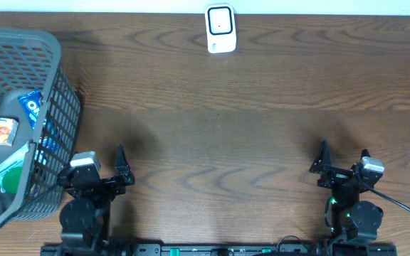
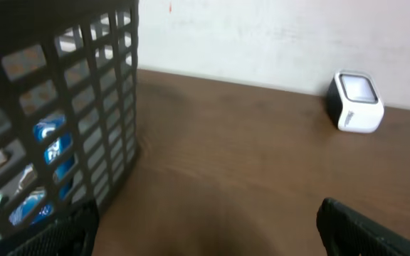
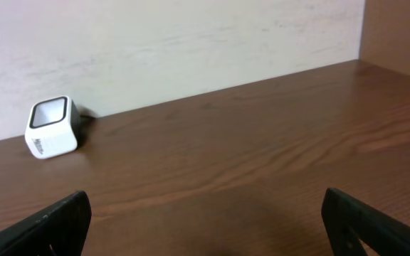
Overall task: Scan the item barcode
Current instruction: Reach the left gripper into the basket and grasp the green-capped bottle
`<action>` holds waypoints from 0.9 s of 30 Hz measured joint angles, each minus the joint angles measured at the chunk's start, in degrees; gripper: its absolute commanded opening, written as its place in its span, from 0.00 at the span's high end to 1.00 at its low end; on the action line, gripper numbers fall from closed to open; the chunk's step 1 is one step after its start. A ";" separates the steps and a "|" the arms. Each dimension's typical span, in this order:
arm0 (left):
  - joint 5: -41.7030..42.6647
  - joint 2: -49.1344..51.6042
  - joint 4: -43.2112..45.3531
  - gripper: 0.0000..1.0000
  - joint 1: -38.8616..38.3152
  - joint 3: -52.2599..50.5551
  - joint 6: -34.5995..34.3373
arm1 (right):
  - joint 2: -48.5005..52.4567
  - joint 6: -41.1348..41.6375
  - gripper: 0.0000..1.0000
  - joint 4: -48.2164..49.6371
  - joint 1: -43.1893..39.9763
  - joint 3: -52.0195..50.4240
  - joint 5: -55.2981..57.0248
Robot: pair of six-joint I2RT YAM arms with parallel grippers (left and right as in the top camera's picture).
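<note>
- Barcode scanner [image 1: 220,29] stood at the surface's [image 1: 248,128] far edge, window facing the arms.
- Basket [image 1: 55,107] held snack packets [image 1: 30,107] beside the left gripper [image 1: 105,165] (within reach).
- Both grippers' jaws, right gripper [image 1: 344,162] included, stood apart, empty.

Both arms blk w/ pale wrist cams, blk cables; right arm [image 1: 353,213] has green LEDs.

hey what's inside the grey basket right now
The basket holds a blue packet, an orange packet and a green-and-white item. Anything underneath them is hidden.

No legible text; blue packet [image 1: 30,107] in basket [image 1: 55,92] has blurred lettering.
</note>
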 measured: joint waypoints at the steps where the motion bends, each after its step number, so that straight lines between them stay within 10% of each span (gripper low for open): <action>1: 0.31 1.79 -1.49 0.02 0.00 1.86 -0.07 | 0.00 0.00 0.01 0.02 0.00 0.00 0.00; 18: 18.43 28.33 -11.87 0.02 0.00 25.07 -0.26 | 0.00 -0.02 0.01 0.02 0.00 0.00 0.02; 27: 15.91 41.66 -32.02 0.02 0.11 49.46 -1.70 | 0.00 0.00 0.01 0.04 0.00 0.00 0.00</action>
